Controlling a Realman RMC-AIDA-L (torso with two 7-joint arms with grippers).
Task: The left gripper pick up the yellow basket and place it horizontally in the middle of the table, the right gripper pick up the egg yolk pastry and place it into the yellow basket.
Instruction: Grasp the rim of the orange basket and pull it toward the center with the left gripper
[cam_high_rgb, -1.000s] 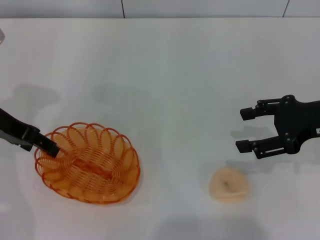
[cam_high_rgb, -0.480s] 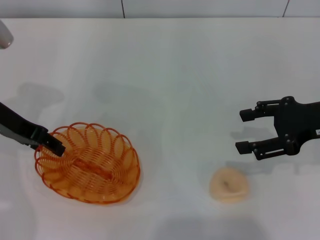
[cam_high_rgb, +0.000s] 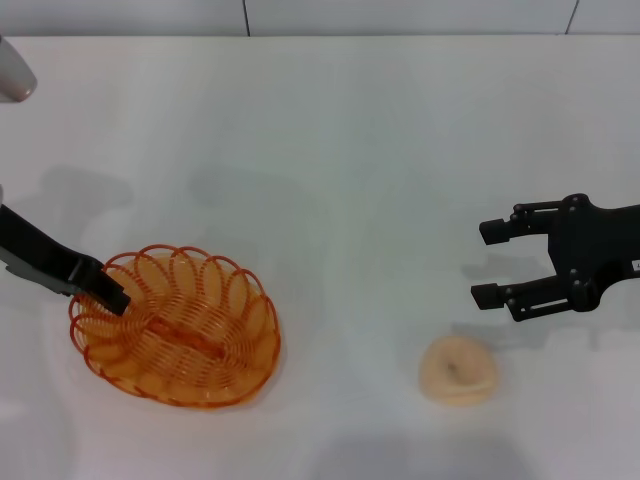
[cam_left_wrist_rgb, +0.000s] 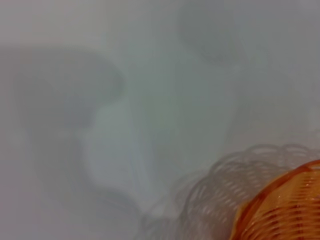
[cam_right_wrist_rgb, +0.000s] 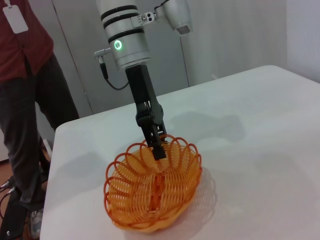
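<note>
The yellow basket (cam_high_rgb: 175, 325) is an oval orange wire basket on the white table (cam_high_rgb: 340, 150), at the front left. The left gripper (cam_high_rgb: 108, 292) reaches in from the left and its tip sits on the basket's left rim. The right wrist view shows the gripper (cam_right_wrist_rgb: 159, 148) pointing down onto the basket's (cam_right_wrist_rgb: 155, 187) far rim. The basket's edge (cam_left_wrist_rgb: 285, 210) shows in the left wrist view. The right gripper (cam_high_rgb: 486, 261) hovers open and empty at the right, just behind and right of the egg yolk pastry (cam_high_rgb: 458, 370), which lies on the table.
A person in a dark red shirt (cam_right_wrist_rgb: 22, 55) stands beyond the table's left end. The left arm's silver-white link with the green light (cam_right_wrist_rgb: 122, 37) rises above the basket. A wall edge (cam_high_rgb: 300, 18) runs along the table's back.
The left gripper's tip has slid a little further right onto the basket's rim, and the arm's elbow has come into view at the top left. The basket, pastry and right gripper have not moved.
</note>
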